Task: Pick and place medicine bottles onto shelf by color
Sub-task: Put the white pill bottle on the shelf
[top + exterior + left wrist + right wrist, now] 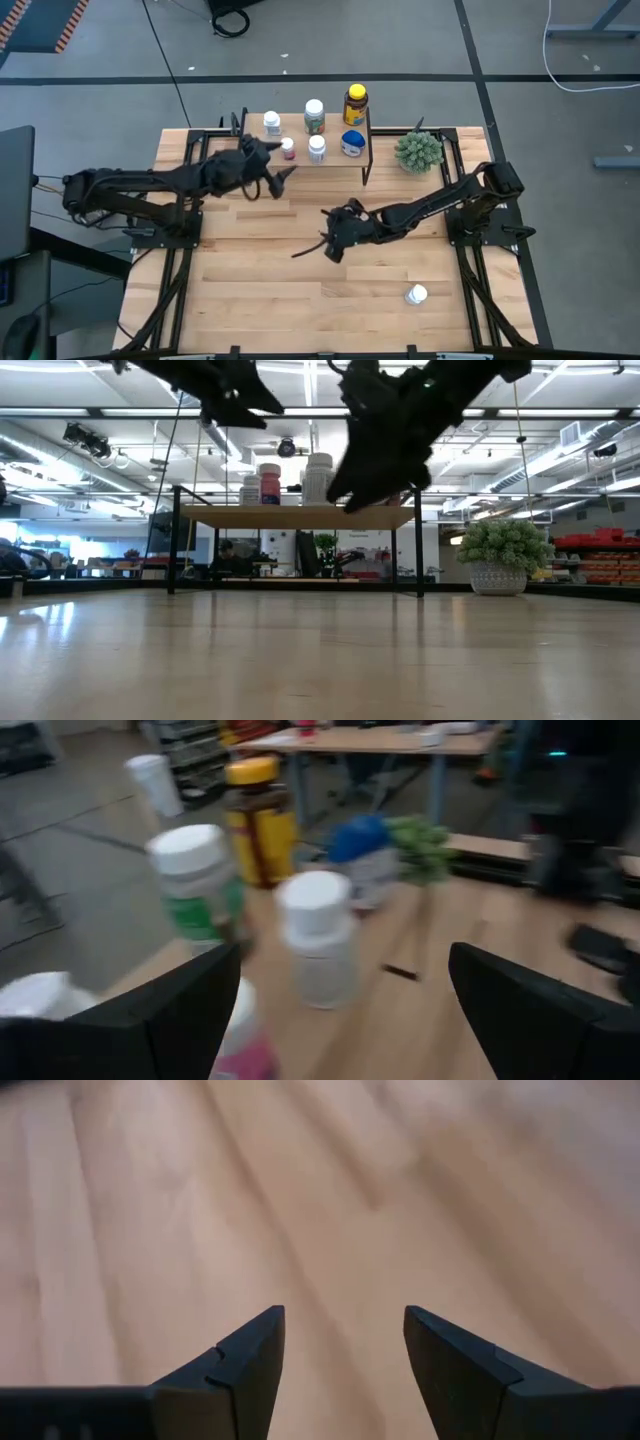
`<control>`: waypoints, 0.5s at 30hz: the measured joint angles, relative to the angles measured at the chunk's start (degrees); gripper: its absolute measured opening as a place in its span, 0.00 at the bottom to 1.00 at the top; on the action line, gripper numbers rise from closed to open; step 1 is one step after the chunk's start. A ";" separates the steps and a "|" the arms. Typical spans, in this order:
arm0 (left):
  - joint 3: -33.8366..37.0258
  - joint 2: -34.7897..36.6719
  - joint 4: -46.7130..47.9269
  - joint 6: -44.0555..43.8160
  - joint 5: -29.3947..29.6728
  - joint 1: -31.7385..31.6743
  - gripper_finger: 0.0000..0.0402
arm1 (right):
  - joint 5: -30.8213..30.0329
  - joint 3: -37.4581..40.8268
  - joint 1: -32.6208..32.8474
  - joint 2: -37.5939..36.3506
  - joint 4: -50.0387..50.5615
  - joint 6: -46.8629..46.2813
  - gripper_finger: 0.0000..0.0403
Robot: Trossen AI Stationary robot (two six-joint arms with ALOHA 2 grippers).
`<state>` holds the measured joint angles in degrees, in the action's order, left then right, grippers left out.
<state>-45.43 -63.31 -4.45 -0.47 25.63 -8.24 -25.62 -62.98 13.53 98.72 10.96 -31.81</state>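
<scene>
The shelf [335, 128] stands at the table's far middle. On it are several bottles: two white-capped ones [271, 122] [317, 148], a green-labelled one [314, 115], the amber one with a yellow cap [355, 103], the blue-lidded one [351, 143] and the pink-labelled one [288, 148]. Another white-capped bottle [416, 294] rests on the tabletop at the near right. My left gripper [284, 160] is open at the shelf's near left. In its wrist view its fingers [345, 970] frame the white bottle [318, 935], with the pink one [245, 1055] close beside one finger. My right gripper [315, 240] is open and empty above the table's middle.
A green spiky potted plant [418, 151] stands right of the shelf at the far right. The shelf's black legs [366, 170] stand at its corners. Bare wood [300, 1200] lies under my right gripper. In the low view, both arms hang in front of the shelf [300, 516].
</scene>
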 joint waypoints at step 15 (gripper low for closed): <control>12.96 0.34 -23.61 -5.00 0.33 22.65 0.84 | 24.11 -0.58 9.86 -0.61 24.38 -20.92 0.64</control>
<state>-32.47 -62.97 -28.05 -5.48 25.96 14.40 -1.51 -63.56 23.39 98.11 35.35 -52.73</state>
